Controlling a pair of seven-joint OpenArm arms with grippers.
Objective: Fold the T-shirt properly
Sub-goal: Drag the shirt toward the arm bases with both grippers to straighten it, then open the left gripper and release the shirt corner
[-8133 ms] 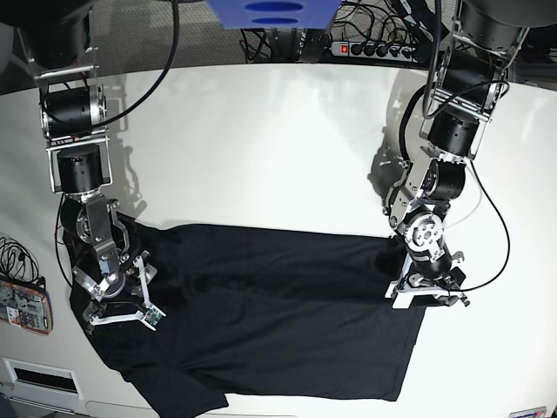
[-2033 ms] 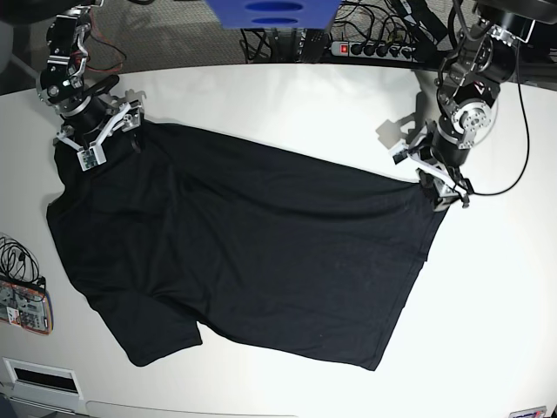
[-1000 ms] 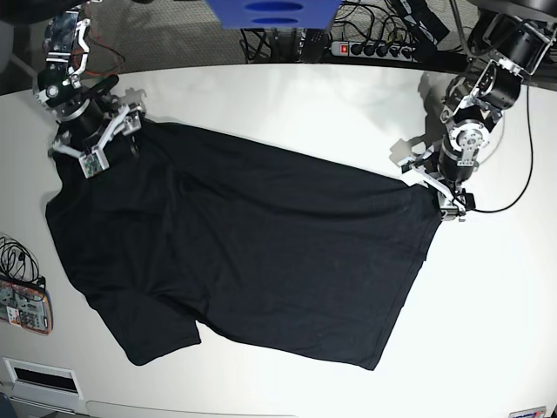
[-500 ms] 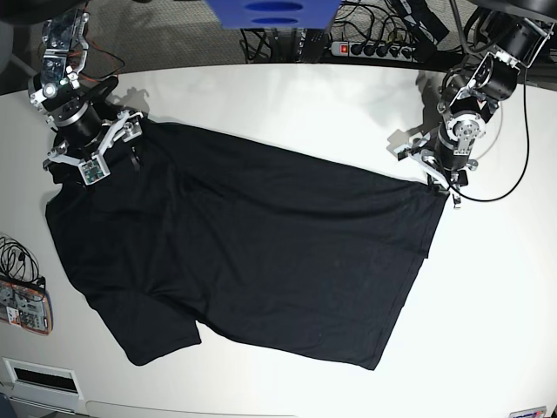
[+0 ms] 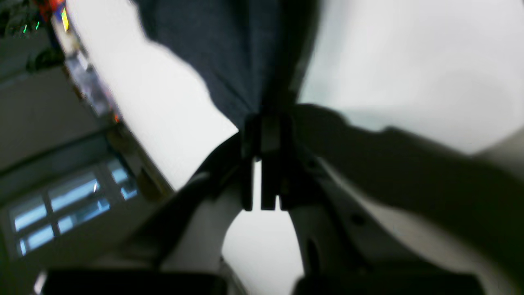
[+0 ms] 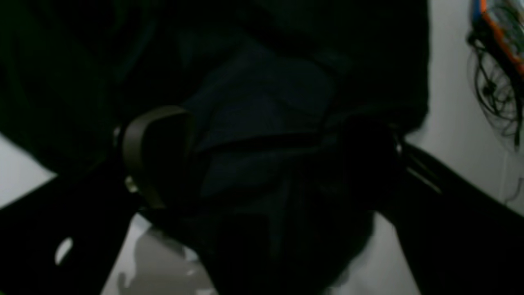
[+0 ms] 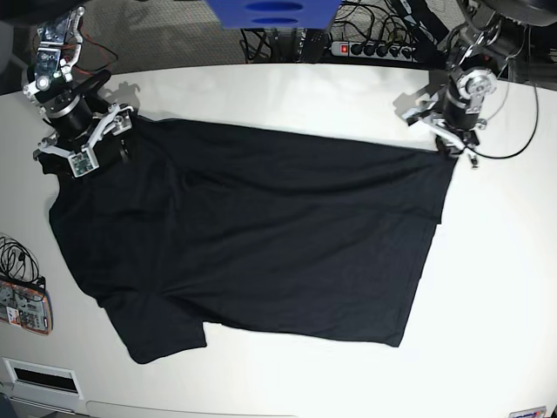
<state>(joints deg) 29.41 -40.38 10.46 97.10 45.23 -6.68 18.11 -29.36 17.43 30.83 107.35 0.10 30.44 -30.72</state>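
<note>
You're looking at a robotics lab or test bench rather than a home. Your two arms are mounted at the far corners of a bare white table (image 7: 287, 96), with their motors and cabling left exposed. Behind the table a black power strip (image 7: 370, 50) with a red switch sits among tangled cables on a grey carpeted floor. At your table's near left edge lie a bundle of thin black wires (image 7: 12, 255) and a small orange-edged electronic board (image 7: 24, 306). The left wrist view catches blurred windows beyond.
</note>
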